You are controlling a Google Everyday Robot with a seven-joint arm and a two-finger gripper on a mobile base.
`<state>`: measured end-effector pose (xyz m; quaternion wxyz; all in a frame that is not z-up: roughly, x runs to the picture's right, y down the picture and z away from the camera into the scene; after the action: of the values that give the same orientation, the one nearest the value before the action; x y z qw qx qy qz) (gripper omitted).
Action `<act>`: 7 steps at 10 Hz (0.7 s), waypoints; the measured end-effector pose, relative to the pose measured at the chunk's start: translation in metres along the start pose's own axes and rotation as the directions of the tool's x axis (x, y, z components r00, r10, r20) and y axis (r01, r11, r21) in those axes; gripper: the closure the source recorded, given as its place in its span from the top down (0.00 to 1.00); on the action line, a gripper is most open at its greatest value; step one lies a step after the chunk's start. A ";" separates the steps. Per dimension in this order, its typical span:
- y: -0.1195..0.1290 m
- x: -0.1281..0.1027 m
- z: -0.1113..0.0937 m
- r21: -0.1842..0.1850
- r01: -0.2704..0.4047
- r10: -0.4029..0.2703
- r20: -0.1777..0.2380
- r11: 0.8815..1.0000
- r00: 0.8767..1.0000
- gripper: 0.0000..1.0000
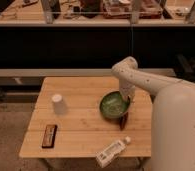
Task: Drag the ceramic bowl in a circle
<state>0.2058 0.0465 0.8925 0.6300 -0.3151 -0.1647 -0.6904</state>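
I see the round, shallow green glazed ceramic bowl on the right half of the pale wooden slatted table, nearer the table's far edge than its near one. Its paler green inside faces up and toward the camera.

The white robot arm reaches in from the right and bends down over the bowl's far right rim. The gripper sits at that rim, in contact with or just above it. I cannot tell whether the gripper is spread, pressed together, or pinching the rim.

A small reddish-brown oblong object lies just beside the bowl's near right edge; I cannot tell whether the two touch.

A small white cup stands upside down on the left part of the table, well apart from the bowl.

A dark rectangular bar-shaped packet lies near the table's near left corner.

A white plastic bottle lies on its side at the near edge of the table, tilted, with its cap end pointing to the far right.

The robot's large white body fills the right near part of the view and covers the table's right edge.
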 end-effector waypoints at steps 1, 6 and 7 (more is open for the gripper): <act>-0.004 0.011 0.004 0.005 -0.009 0.009 0.005 1.000 1.000 0.00; -0.097 0.023 0.027 0.026 0.088 -0.089 0.049 0.996 0.995 0.00; -0.123 0.015 0.024 0.036 0.139 -0.141 0.043 0.990 0.989 0.00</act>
<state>0.0917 0.0686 0.9407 0.5811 -0.3079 -0.2120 -0.7229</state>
